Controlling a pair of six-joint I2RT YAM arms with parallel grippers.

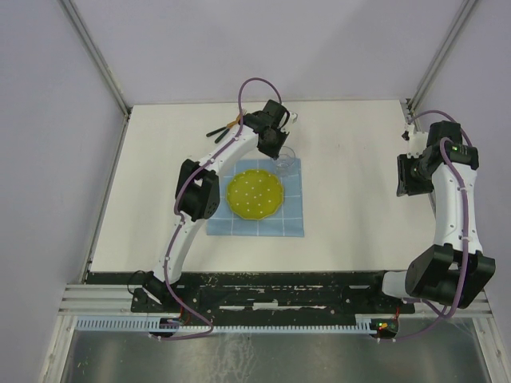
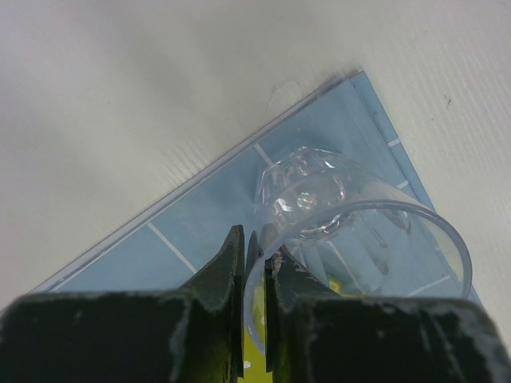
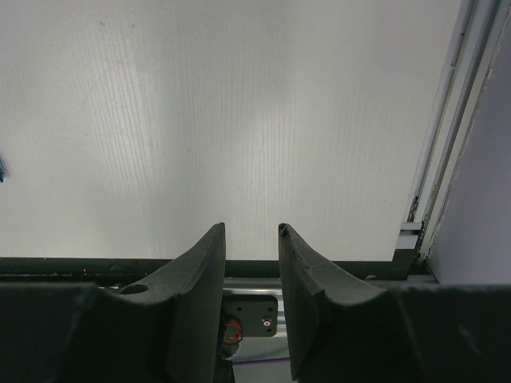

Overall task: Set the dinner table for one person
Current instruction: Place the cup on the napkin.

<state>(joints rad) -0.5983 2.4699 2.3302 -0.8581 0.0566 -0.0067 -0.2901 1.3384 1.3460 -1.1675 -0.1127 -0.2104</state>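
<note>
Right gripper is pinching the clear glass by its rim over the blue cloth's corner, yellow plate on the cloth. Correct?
No: the left gripper pinches the clear glass by its rim, as the left wrist view shows; the right gripper holds nothing. The rest stands: glass over the blue cloth corner, yellow plate on the cloth.

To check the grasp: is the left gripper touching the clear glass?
Touching. Left wrist view: the left gripper pinches the rim of the clear glass between its fingers.

White arms [image 1: 231, 148], black joints [image 1: 198, 196], purple cables [image 1: 254, 80] (jaws black, scuffed).
</note>
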